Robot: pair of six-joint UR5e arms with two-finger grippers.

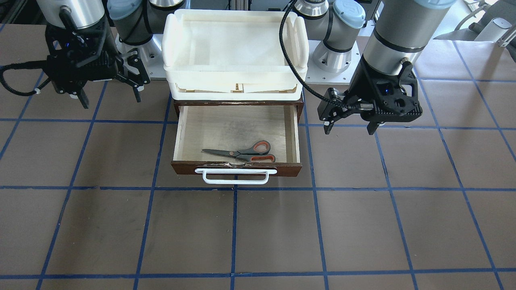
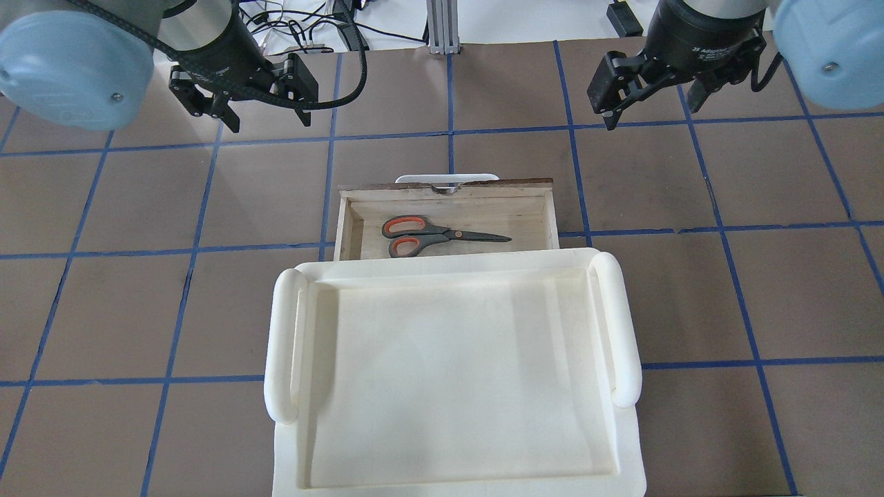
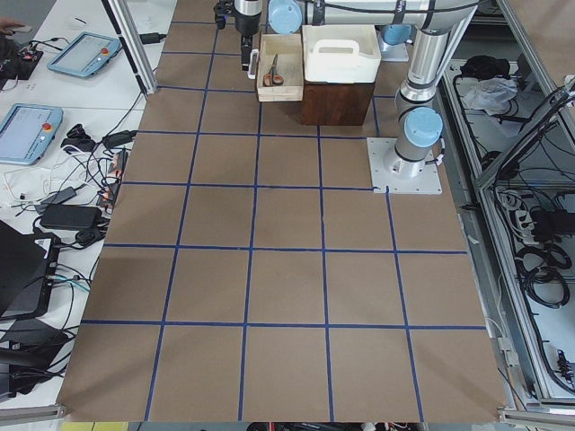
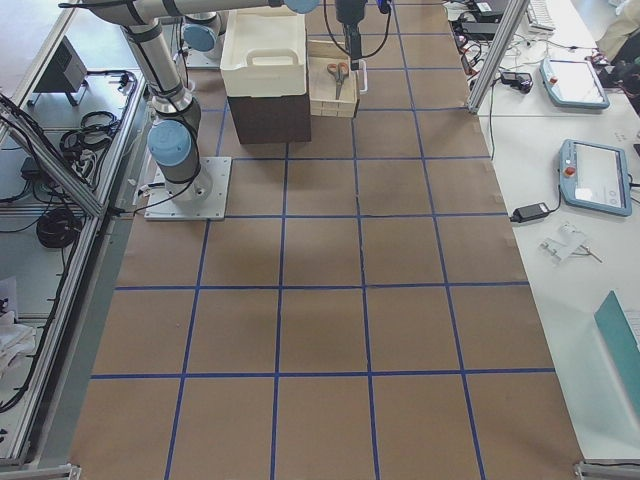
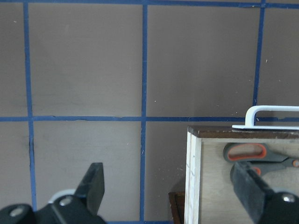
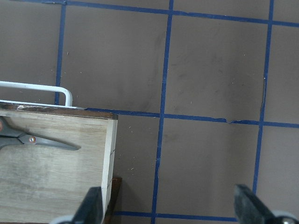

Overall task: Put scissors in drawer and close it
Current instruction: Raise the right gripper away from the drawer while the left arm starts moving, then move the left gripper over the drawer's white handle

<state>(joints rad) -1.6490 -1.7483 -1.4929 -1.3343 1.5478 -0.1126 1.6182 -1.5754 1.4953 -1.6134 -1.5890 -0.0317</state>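
Observation:
The scissors [image 1: 242,153] lie flat inside the open drawer [image 1: 282,169], close behind its dark brown front, with the orange-lined loops toward my left arm's side. They also show in the overhead view [image 2: 442,237]. The white bar handle [image 1: 236,176] is free. My left gripper [image 1: 349,129] is open and empty, hovering beside the drawer. My right gripper [image 1: 111,100] is open and empty, beside the cabinet on the other side. The left wrist view shows the scissors' handles [image 5: 254,156]; the right wrist view shows a blade [image 6: 46,141].
A cream-white plastic tray [image 2: 283,345] sits on top of the brown cabinet [image 3: 337,101] that holds the drawer. The brown table mat with blue tape grid lines [image 1: 258,225] spreads in front of the drawer. Tablets and cables lie on side benches [image 3: 36,126].

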